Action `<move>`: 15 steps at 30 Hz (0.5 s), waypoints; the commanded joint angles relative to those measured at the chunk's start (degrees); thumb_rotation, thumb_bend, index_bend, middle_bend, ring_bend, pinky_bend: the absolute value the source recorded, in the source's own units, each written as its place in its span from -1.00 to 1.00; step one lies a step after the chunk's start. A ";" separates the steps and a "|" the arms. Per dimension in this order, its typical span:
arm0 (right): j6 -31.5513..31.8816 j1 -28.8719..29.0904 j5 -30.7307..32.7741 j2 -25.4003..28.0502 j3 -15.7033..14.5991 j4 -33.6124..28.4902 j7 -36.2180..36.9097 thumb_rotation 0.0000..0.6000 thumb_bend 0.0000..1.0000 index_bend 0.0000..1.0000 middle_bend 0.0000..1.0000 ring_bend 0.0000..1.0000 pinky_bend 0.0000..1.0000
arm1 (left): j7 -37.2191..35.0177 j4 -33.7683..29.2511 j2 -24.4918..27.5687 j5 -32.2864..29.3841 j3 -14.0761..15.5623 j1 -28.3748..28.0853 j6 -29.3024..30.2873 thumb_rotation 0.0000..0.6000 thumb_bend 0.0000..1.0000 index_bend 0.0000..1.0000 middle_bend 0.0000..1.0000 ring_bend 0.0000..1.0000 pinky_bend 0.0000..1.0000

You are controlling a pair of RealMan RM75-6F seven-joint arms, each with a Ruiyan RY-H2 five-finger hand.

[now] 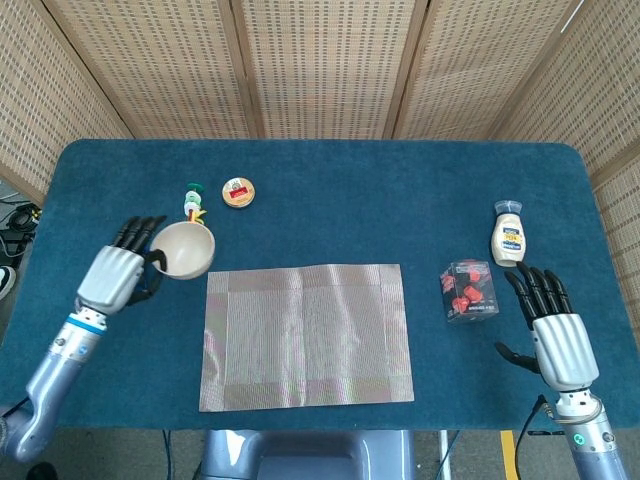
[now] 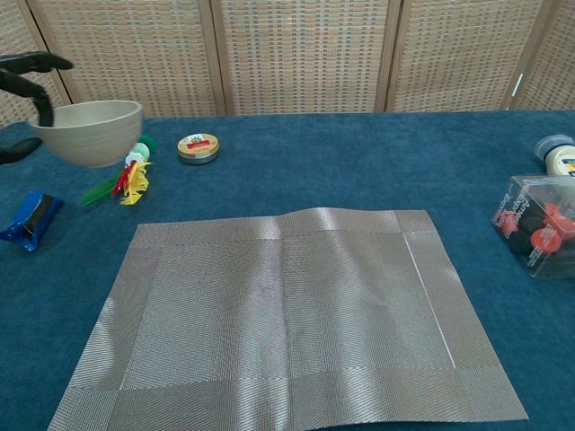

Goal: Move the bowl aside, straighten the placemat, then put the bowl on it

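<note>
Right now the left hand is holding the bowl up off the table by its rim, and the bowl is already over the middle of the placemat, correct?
Not quite. The left hand does hold the bowl up off the table by its rim, but the bowl is not over the middle of the placemat. The head view shows it beyond the mat's far left corner, above the blue cloth.

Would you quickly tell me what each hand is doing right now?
Left hand: holding the bowl by its rim, lifted above the table.
Right hand: open, holding nothing.
</note>
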 commanded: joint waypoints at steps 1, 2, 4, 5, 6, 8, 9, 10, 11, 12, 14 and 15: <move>0.08 -0.04 0.06 0.06 0.05 0.01 0.07 1.00 -1.00 -0.92 -1.00 -1.00 -1.00 | 9.22 -7.17 -2.53 4.14 1.35 -3.91 -2.92 1.00 0.20 0.39 -1.00 -1.00 -1.00; 0.09 -0.05 0.09 0.08 0.07 0.02 0.11 1.00 -1.00 -0.92 -1.00 -1.00 -1.00 | 10.63 -7.83 -3.35 4.05 1.38 -4.33 -3.65 1.00 0.20 0.39 -1.00 -1.00 -1.00; 0.10 -0.08 0.15 0.14 0.10 0.08 0.14 1.00 -1.00 -0.92 -1.00 -1.00 -1.00 | 13.22 -9.04 -5.65 4.28 1.77 -5.67 -5.92 1.00 0.20 0.39 -1.00 -1.00 -1.00; 0.08 -0.09 0.21 0.17 0.11 0.11 0.14 1.00 -1.00 -0.92 -1.00 -1.00 -1.00 | 14.52 -9.22 -7.03 4.16 1.83 -6.35 -7.07 1.00 0.20 0.40 -1.00 -1.00 -1.00; 0.06 -0.10 0.29 0.18 0.13 0.15 0.18 1.00 -1.00 -0.92 -1.00 -1.00 -1.00 | 15.74 -9.22 -8.59 3.98 1.91 -7.09 -8.36 1.00 0.20 0.40 -1.00 -1.00 -1.00; 0.04 -0.12 0.43 0.23 0.18 0.21 0.30 1.00 -1.00 -0.92 -1.00 -1.00 -1.00 | 18.59 -8.44 -11.97 2.60 1.67 -8.30 -10.65 1.00 0.20 0.40 -1.00 -1.00 -1.00; 0.06 -0.14 0.51 0.25 0.23 0.23 0.34 1.00 -1.00 -0.92 -1.00 -1.00 -1.00 | 19.72 -7.98 -13.42 2.07 1.64 -8.86 -11.70 1.00 0.20 0.41 -1.00 -1.00 -1.00; 0.08 -0.17 0.57 0.28 0.25 0.24 0.39 1.00 -1.00 -0.92 -1.00 -1.00 -1.00 | 21.35 -7.09 -15.36 1.12 1.43 -9.46 -12.76 1.00 0.21 0.41 -1.00 -1.00 -1.00; 0.10 -0.19 0.61 0.31 0.27 0.25 0.42 1.00 -1.00 -0.92 -1.00 -1.00 -1.00 | 22.36 -6.50 -16.49 0.46 1.28 -9.76 -13.33 1.00 0.21 0.41 -1.00 -1.00 -1.00; 0.12 -0.21 0.71 0.34 0.32 0.29 0.47 1.00 -1.00 -0.92 -1.00 -1.00 -1.00 | 23.57 -5.74 -18.00 -0.42 1.13 -10.16 -14.05 1.00 0.21 0.41 -1.00 -1.00 -1.00; 0.11 -0.24 0.90 0.40 0.40 0.32 0.71 1.00 -1.00 -0.92 -1.00 -1.00 -1.00 | 25.40 -4.30 -20.45 -1.96 0.85 -10.79 -15.09 1.00 0.21 0.41 -1.00 -1.00 -1.00; 0.10 -0.26 0.96 0.44 0.42 0.35 0.80 1.00 -1.00 -0.92 -1.00 -1.00 -1.00 | 26.08 -3.71 -21.37 -2.60 0.72 -11.01 -15.38 1.00 0.21 0.41 -1.00 -1.00 -1.00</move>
